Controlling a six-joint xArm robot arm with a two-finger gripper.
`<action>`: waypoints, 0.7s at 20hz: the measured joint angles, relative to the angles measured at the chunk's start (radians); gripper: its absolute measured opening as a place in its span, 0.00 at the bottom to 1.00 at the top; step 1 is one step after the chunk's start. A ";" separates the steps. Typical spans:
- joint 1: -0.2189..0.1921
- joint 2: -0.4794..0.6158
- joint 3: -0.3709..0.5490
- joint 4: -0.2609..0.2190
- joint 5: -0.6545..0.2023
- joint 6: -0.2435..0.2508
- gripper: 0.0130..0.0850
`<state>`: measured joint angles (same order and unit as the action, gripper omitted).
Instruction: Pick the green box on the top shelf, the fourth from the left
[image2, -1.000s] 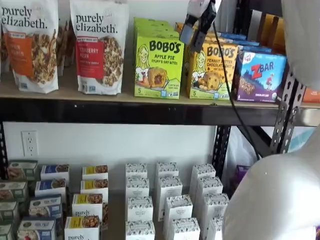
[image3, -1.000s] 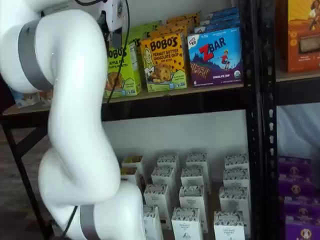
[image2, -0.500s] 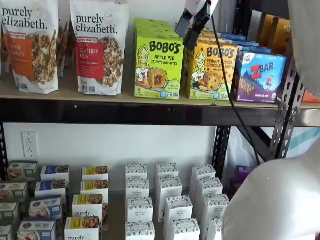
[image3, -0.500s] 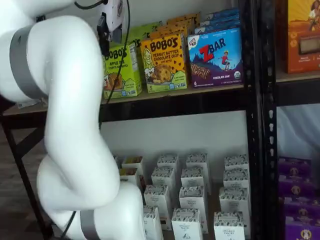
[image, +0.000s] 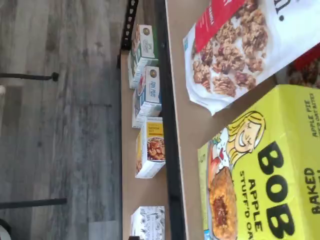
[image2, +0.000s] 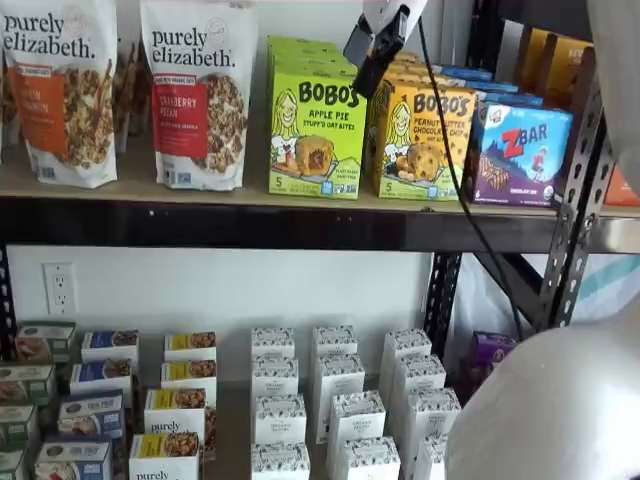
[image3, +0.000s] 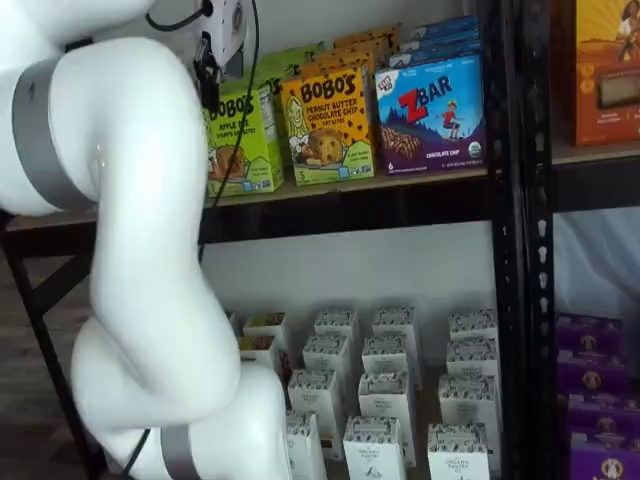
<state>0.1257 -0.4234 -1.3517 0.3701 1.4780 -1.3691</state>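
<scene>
Green box (image2: 317, 130) stands upright at the front edge of the top shelf (image2: 250, 222), between a granola pouch (image2: 197, 92) and the yellow-orange box (image2: 424, 142), label outward for easy reach. Claw (image2: 372, 45) hangs just before its upper right corner; whether its fingers are parted I cannot tell. Grey plank floor (image: 60, 125) lies below.

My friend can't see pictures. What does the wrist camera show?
A lime-green Bobo's apple pie box fills the near corner, showing a cartoon girl and a pastry. Beside it on the tan top shelf lies a granola bag; small boxes sit on a lower shelf.
</scene>
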 joint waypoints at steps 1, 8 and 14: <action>0.002 0.004 -0.002 -0.001 -0.004 0.001 1.00; 0.003 0.057 -0.054 -0.002 -0.007 0.002 1.00; 0.000 0.091 -0.080 -0.020 -0.016 -0.007 1.00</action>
<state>0.1256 -0.3320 -1.4313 0.3506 1.4620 -1.3757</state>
